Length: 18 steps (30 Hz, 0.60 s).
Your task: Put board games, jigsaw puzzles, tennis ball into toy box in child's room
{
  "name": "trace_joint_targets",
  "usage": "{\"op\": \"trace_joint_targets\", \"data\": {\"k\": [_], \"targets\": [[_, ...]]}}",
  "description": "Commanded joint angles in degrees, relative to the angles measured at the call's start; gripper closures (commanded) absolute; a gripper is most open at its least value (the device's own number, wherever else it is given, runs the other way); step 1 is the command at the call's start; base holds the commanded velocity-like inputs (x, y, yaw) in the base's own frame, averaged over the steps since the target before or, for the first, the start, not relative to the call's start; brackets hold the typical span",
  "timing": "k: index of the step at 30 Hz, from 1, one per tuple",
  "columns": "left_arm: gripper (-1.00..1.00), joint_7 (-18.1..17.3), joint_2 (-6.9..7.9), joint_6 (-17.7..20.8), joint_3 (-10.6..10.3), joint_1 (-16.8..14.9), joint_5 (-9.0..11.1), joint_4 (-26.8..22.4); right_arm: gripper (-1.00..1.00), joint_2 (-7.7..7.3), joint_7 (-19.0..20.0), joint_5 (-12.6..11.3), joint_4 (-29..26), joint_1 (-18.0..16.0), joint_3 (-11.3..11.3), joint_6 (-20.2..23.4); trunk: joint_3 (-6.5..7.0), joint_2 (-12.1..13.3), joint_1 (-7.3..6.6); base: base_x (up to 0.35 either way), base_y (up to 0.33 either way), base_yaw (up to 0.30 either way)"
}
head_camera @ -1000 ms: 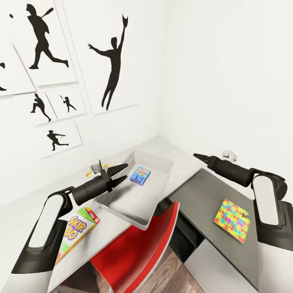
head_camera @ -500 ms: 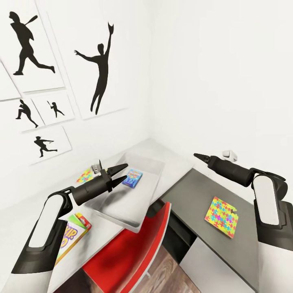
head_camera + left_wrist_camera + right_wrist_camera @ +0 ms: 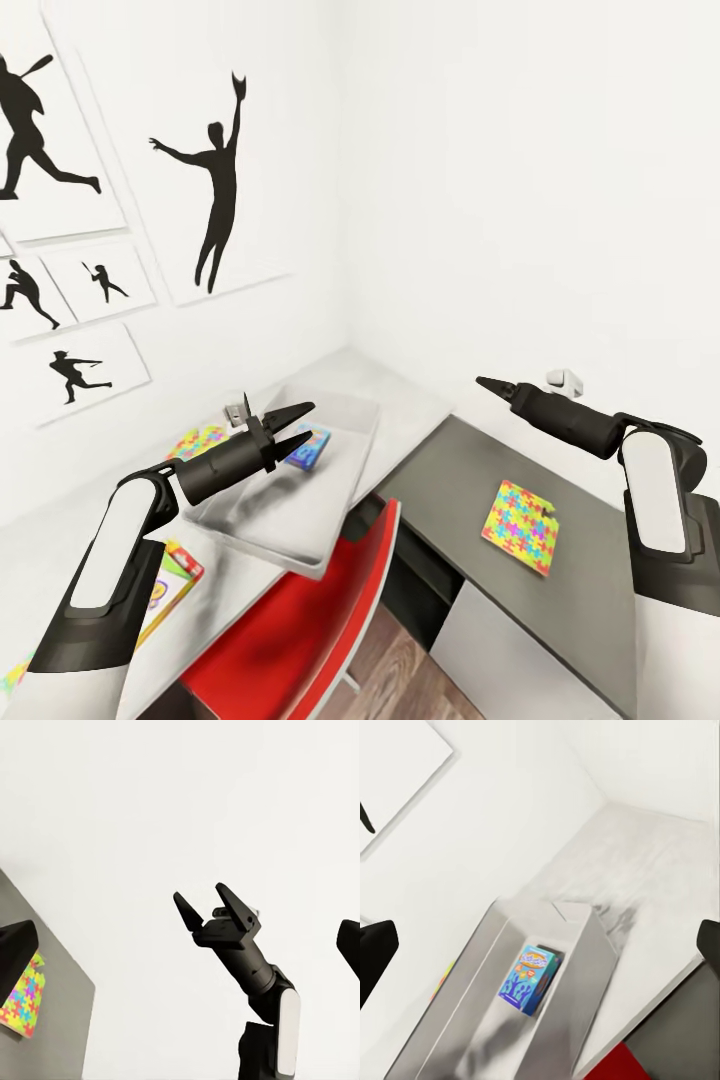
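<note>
Head view: my left gripper hangs above the toy box, fingers apart and empty. The small blue board game lies inside the box. One jigsaw puzzle rests on the dark tabletop beside the box, another behind it, the Skip-Bo in front. My right gripper hovers over the dark tabletop. Left wrist view: the right gripper's fingers stand apart, empty. Right wrist view: the blue game sits within the box walls.
</note>
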Motion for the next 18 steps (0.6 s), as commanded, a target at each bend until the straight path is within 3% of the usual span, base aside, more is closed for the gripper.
{"op": "trace_joint_targets", "data": {"k": [1,18], "targets": [[-1.0,-0.4,0.01,0.2,0.1,0.0,-0.4,0.0,-1.0,0.01,0.6,0.6,0.0,-0.1,-0.1,0.3,-0.02,-0.1,0.04,0.0,0.0,-0.156],[-1.0,-0.4,0.05,0.2,0.1,0.0,-0.4,0.0,-1.0,0.01,0.6,0.6,0.0,-0.1,-0.1,0.3,1.54,-0.1,0.04,0.0,0.0,-0.156]]}}
